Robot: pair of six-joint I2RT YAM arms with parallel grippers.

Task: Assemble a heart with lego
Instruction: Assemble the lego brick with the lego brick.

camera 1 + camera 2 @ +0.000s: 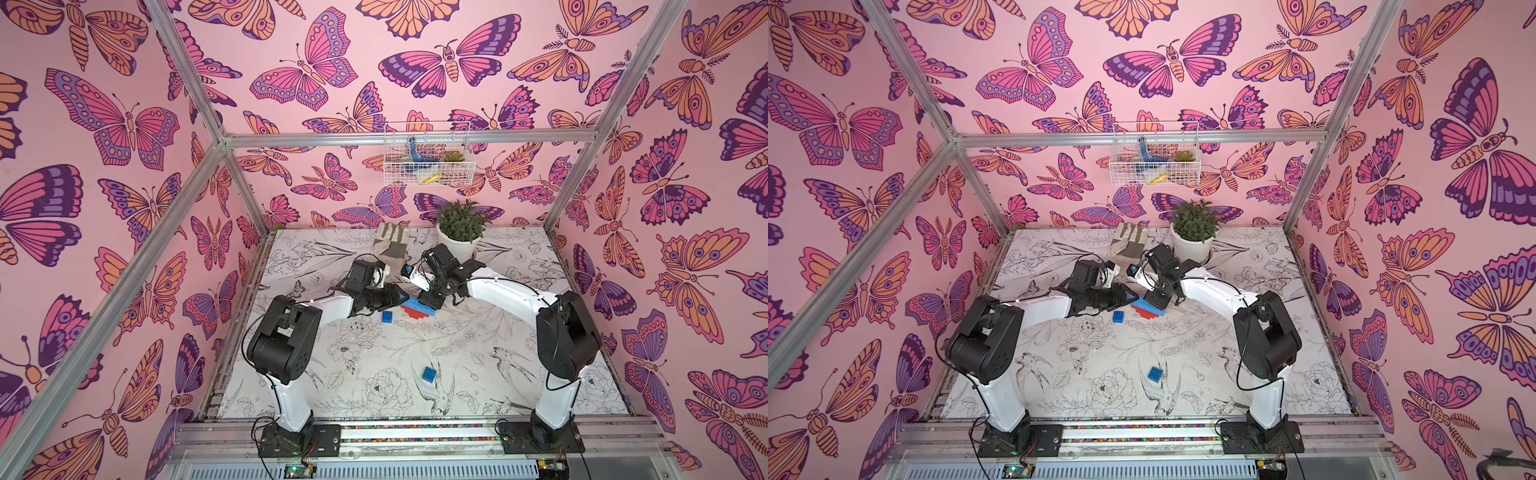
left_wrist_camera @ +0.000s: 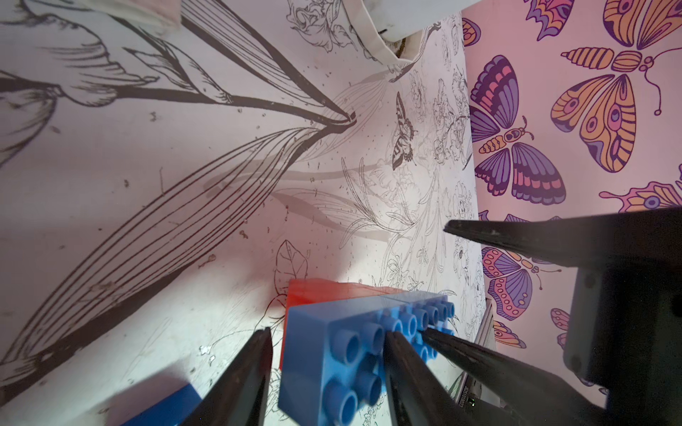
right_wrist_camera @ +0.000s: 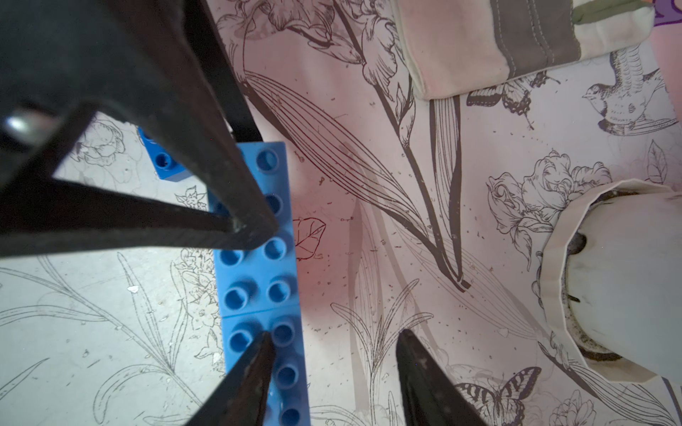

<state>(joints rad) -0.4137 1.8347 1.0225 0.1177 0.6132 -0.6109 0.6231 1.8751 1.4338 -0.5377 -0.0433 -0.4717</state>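
Observation:
The heart stands upright on the table's middle, a stepped block of joined lego, red rows under a blue row. My left gripper is open. The blue row's end sits between its jaws: one finger lies over the studs, and a sliver of table shows beside the other finger. My right gripper is open too, one fingertip on the blue studs, the other over bare table. In both top views the two grippers meet over the heart.
A loose blue square brick lies just left of the heart, and another lies nearer the front. A work glove and a potted plant stand behind the arms. A wire basket hangs on the back wall.

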